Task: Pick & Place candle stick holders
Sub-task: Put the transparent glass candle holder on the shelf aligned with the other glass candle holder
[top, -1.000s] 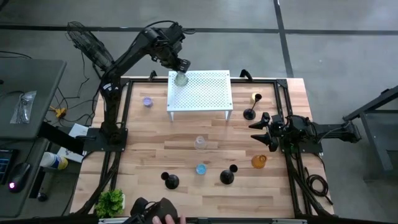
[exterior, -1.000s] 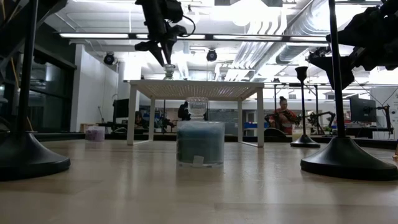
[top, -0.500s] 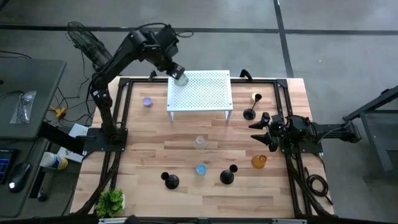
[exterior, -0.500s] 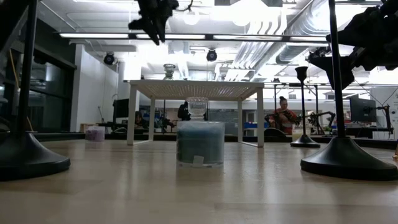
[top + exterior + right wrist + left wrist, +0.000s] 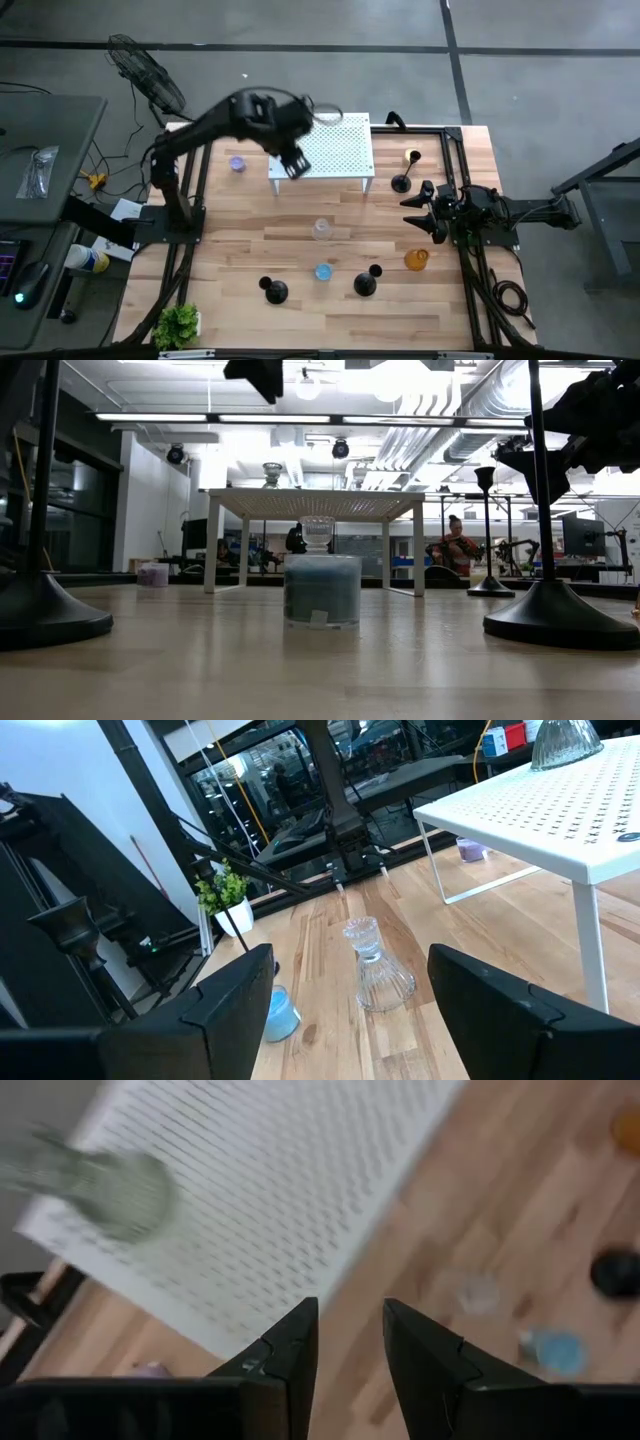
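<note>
My left gripper (image 5: pixel 296 166) is open and empty, high above the near left corner of the white stand (image 5: pixel 335 150); its fingers show in the left wrist view (image 5: pixel 350 1342). A greenish glass cup (image 5: pixel 122 1188) stands upright on the stand's far left corner and also shows in the low view (image 5: pixel 272 473). My right gripper (image 5: pixel 414 211) waits open and empty at the table's right side. Three black holders (image 5: pixel 274 291) (image 5: pixel 366 282) (image 5: pixel 401 183) stand on the table, with purple (image 5: pixel 237 164), clear (image 5: pixel 321 230), blue (image 5: pixel 323 271), amber (image 5: pixel 416 259) and yellow (image 5: pixel 413 157) cups.
A small green plant (image 5: pixel 177 324) stands at the near left corner. A black frame (image 5: pixel 455 135) runs round the table's edges. Bare wood lies between the stand and the clear cup. A person (image 5: pixel 455 545) sits far off in the room behind.
My left gripper has risen away from the greenish cup on the stand's far left corner, then swung toward the table's near edge to above the stand's near left corner. The cup stays upright on the stand.
</note>
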Controlling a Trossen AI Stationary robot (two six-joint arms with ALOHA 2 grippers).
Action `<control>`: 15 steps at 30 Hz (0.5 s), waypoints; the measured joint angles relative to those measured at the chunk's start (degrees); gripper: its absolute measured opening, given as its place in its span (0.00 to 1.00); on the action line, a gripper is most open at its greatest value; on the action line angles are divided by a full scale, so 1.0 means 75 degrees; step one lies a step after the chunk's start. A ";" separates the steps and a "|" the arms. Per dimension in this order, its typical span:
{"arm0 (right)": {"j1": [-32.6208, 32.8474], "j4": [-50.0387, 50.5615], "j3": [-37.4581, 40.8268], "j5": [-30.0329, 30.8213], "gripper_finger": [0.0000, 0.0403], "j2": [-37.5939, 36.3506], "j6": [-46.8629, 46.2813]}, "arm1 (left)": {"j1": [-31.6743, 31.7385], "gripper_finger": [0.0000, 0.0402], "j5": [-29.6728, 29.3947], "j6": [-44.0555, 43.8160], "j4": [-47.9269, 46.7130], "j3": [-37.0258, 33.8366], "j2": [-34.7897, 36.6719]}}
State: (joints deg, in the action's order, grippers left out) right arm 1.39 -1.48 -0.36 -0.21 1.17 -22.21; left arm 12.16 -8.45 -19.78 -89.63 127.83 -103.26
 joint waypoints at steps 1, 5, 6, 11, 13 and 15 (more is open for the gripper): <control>-0.0003 0.0000 0.0000 0.0003 0.64 0.0000 0.0002 | -0.0155 0.28 0.0022 -0.0009 0.0000 -0.0191 0.0002; -0.0002 -0.0001 0.0001 0.0003 0.64 0.0002 0.0002 | -0.0687 0.28 0.0099 -0.0088 -0.0060 -0.0983 0.0010; -0.0002 -0.0003 0.0000 0.0000 0.64 0.0001 0.0001 | -0.0808 0.28 0.0111 -0.0083 -0.0057 -0.1137 0.0003; 0.0000 -0.0001 0.0001 0.0001 0.64 0.0001 0.0002 | -0.1308 0.28 0.0016 -0.0001 0.0476 -0.1941 0.0015; 0.0000 -0.0003 0.0002 0.0000 0.64 0.0003 0.0002 | -0.1446 0.28 0.0045 -0.0003 0.0824 -0.2340 0.0015; 0.0000 0.0000 0.0000 0.0002 0.64 0.0002 0.0002 | -0.1561 0.28 0.0191 -0.0039 0.1281 -0.2779 0.0015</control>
State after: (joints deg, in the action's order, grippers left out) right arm 1.39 -1.48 -0.36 -0.19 1.19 -22.20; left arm 0.45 -7.02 -20.07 -80.03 106.99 -103.15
